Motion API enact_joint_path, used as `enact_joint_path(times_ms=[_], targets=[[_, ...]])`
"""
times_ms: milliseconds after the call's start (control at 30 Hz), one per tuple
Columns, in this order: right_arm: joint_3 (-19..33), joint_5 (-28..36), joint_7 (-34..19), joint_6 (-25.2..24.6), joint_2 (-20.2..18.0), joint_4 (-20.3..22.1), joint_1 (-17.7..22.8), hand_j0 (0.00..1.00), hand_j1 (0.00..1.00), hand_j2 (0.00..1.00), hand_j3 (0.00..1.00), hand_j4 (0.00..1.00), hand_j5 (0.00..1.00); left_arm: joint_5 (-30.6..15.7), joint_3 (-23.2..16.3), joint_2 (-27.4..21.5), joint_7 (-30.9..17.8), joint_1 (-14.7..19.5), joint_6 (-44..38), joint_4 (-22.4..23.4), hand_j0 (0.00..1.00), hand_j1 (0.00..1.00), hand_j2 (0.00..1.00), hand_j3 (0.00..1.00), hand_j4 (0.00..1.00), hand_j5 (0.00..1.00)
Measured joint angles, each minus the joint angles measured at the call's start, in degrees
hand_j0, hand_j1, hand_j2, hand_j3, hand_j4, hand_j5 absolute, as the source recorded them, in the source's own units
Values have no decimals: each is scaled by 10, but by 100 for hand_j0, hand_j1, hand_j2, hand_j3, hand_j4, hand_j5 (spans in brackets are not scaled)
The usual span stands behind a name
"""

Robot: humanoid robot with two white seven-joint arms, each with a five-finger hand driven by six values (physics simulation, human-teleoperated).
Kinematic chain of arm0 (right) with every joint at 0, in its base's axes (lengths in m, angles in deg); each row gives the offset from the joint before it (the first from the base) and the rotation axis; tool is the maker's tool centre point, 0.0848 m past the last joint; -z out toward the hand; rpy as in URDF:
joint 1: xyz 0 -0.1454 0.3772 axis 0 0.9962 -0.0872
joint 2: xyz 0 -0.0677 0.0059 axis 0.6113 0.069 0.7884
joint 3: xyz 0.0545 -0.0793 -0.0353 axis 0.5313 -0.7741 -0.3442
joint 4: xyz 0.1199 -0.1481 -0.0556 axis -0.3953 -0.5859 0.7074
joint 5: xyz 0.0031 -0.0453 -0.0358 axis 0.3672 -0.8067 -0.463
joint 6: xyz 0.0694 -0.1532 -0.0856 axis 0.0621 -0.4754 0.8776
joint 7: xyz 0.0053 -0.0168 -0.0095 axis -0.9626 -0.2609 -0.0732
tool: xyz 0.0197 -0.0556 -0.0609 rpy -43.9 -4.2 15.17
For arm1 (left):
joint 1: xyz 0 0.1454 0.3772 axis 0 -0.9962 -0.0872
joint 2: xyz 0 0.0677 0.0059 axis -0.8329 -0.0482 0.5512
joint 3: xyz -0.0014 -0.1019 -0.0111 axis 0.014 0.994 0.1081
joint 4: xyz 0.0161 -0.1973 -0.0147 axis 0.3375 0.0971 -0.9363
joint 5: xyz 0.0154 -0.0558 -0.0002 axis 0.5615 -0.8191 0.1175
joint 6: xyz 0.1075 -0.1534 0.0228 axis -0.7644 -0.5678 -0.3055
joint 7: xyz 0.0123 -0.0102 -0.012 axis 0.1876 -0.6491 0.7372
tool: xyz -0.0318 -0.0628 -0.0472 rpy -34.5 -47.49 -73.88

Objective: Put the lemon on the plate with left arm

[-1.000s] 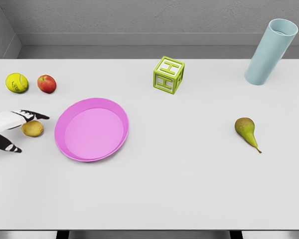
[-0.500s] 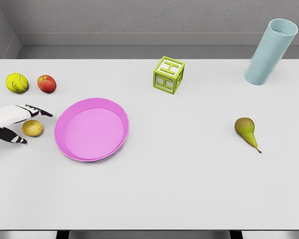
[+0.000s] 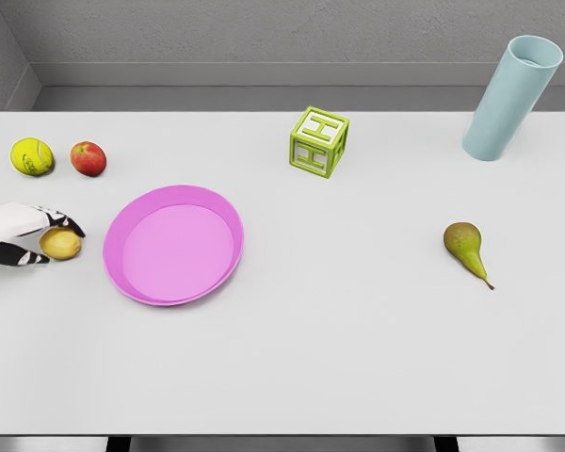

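Observation:
The small yellow-brown lemon (image 3: pixel 63 246) lies on the white table (image 3: pixel 311 358) near its left edge, just left of the pink plate (image 3: pixel 173 244). My left hand (image 3: pixel 58 242) comes in from the left edge and is curled around the lemon. Its fingers (image 3: pixel 64 221) bend over the top of the fruit and the thumb (image 3: pixel 21 255) lies below it on the left. The lemon still rests on the table. The plate holds nothing. My right arm is out of view.
A tennis ball (image 3: pixel 32 156) and a red apple (image 3: pixel 88 158) lie behind the hand. A green letter cube (image 3: pixel 318 141) stands at the back middle, a tilted light blue cup (image 3: pixel 509 97) at the back right, and a pear (image 3: pixel 466 249) on the right.
My left hand's fingers, stretched straight over the lemon a second ago, have curled down around it and the thumb has come up closer. The lemon has hardly moved.

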Motion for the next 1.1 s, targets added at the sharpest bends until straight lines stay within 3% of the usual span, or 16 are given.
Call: enact_joint_path(times_ms=[200, 400, 533, 1100], targets=[[0, 0, 0, 0, 0, 0, 0, 100, 100, 100, 100, 100, 100, -1, -1, 0, -5, 0, 0, -3, 46, 46, 46, 46, 46, 46], [0, 0, 0, 0, 0, 0, 0, 100, 100, 100, 100, 100, 100, -10, 0, -1, -5, 6, 1, -4, 47, 47, 47, 47, 47, 47], [0, 0, 0, 0, 0, 0, 0, 100, 100, 100, 100, 100, 100, -40, 3, -1, -25, 16, 1, -15, 47, 47, 47, 47, 47, 47], [0, 0, 0, 0, 0, 0, 0, 100, 100, 100, 100, 100, 100, -77, 4, -2, -48, 16, 1, -167, 46, 46, 46, 46, 46, 46]])
